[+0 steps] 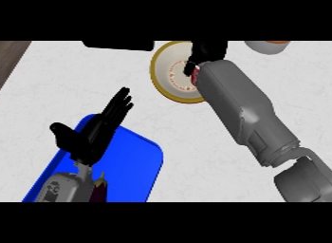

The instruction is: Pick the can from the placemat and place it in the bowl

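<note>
Right hand (209, 51) over the yellow-rimmed bowl (157, 78) — grip unreadable, left hand (92, 133) open, fingers straight, above blue placemat (137, 161)

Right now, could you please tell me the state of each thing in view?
left hand: open, resting over the placemat.
right hand: curled round the can, over the bowl.
can: held, mostly hidden.
placemat: flat on the counter.
bowl: upright, under the right hand.

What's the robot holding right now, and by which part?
The right hand is curled round the can, over the bowl; the hand hides most of it, so the place of the hold cannot be told. The left hand is open, holding nothing.
</note>
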